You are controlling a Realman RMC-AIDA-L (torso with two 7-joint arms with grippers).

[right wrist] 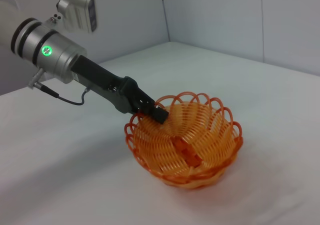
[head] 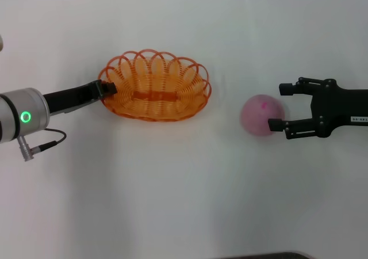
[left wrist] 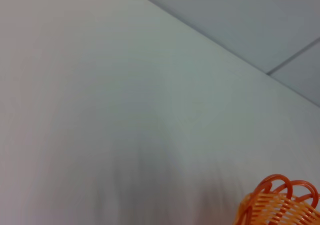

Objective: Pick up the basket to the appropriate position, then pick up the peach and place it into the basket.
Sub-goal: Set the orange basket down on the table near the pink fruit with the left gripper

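Observation:
The orange wire basket (head: 155,112) stands on the white table, left of centre in the head view. My left gripper (head: 109,89) reaches in from the left and is shut on the basket's left rim; the right wrist view shows the same grip, the left gripper (right wrist: 156,113) pinching the looped rim of the basket (right wrist: 200,177). A bit of the basket's rim (left wrist: 280,205) shows in the left wrist view. The pale pink peach (head: 260,115) lies to the basket's right. My right gripper (head: 283,106) stands open at the peach's right side, its fingers on either side of the peach's right edge.
The white table (head: 184,201) stretches around both things. A cable (head: 43,145) hangs from the left wrist. A grey wall stands behind the table in the wrist views.

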